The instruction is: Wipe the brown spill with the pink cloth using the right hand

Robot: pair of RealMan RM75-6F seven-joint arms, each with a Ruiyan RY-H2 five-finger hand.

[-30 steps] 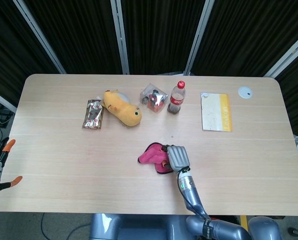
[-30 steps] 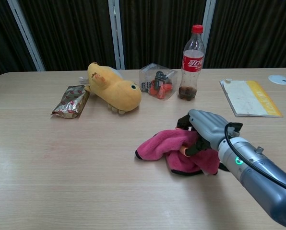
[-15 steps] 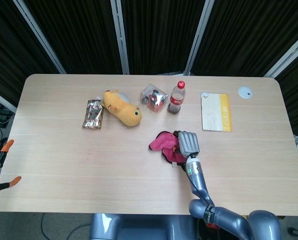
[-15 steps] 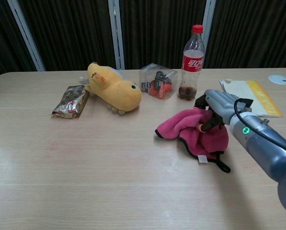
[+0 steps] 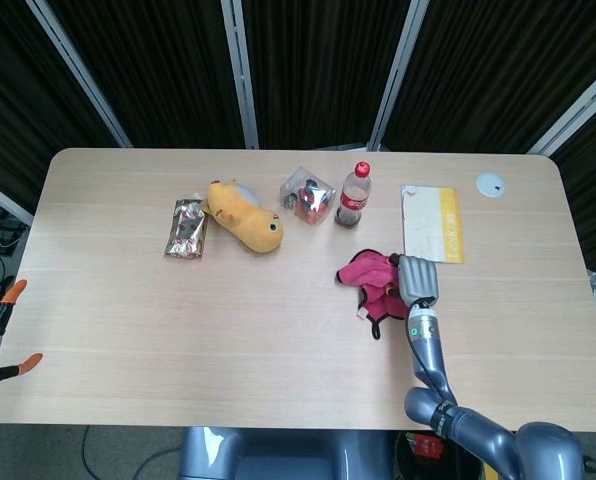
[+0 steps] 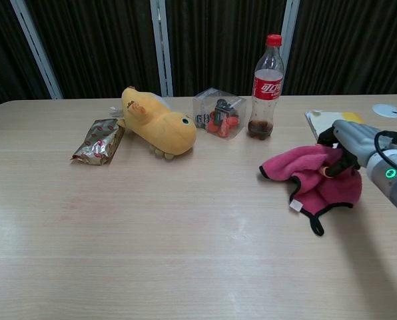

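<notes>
Pink cloth lies bunched on the table, right of centre, just in front of the cola bottle; right hand rests on its right side, fingers curled into the fabric, grasping it; yellow booklet lies just behind the hand; left hand is in view at the far left.

A red label with white Coca-Cola script, in Chinese characters, wrapped the plastic bottle standing at the table's twelve o'clock side. Print on the yellow-banded booklet at two o'clock was too small to read.
</notes>
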